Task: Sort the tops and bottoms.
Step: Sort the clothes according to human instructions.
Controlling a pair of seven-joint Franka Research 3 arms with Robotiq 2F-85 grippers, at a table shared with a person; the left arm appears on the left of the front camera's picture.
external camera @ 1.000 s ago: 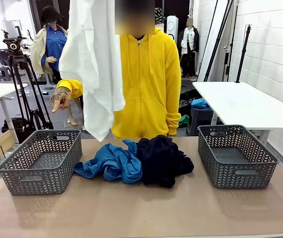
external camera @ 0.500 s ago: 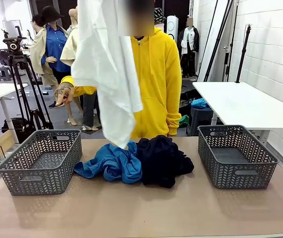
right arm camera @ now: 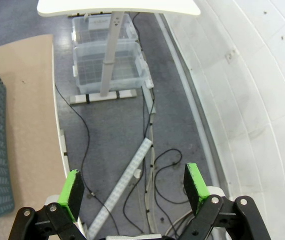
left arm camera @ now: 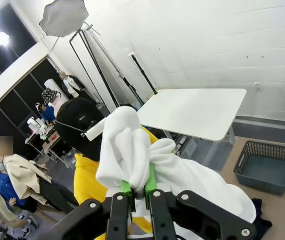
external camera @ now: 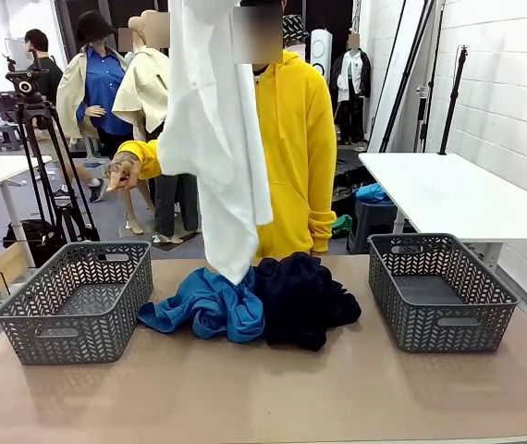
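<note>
Tops and bottoms, sorting lot, entered left to right across the front view.

1. Left basket [external camera: 74,301]: grey plastic, herringbone lattice, upright at the left end of the tan table [external camera: 263,398].
2. Person's hand [external camera: 120,171]: yellow sleeve, held out to the side beyond the table's far edge, apart from all cloth.
3. White top [external camera: 213,139]: hangs full length from the picture's upper edge, in front of the person in a yellow hoodie [external camera: 296,139]. Its lower tip comes down to the blue top; whether they touch cannot be told. In the left wrist view a bunched fold of it [left arm camera: 132,145] is clamped between the green pads of the left gripper [left arm camera: 138,192], which grips it firmly.
4. Blue top [external camera: 206,305]: bright blue, crumpled on the table, left of centre, pressed against item 5.
5. Dark navy bottoms [external camera: 300,298]: one crumpled heap at centre; separate garments cannot be distinguished.
6. Right basket [external camera: 439,291]: matches item 1, upright at the right end, well apart from the heap.
7. Right gripper [right arm camera: 135,187]: fingers spread wide, grasping nothing, above the floor with cables beside the table's edge [right arm camera: 27,100].
</note>
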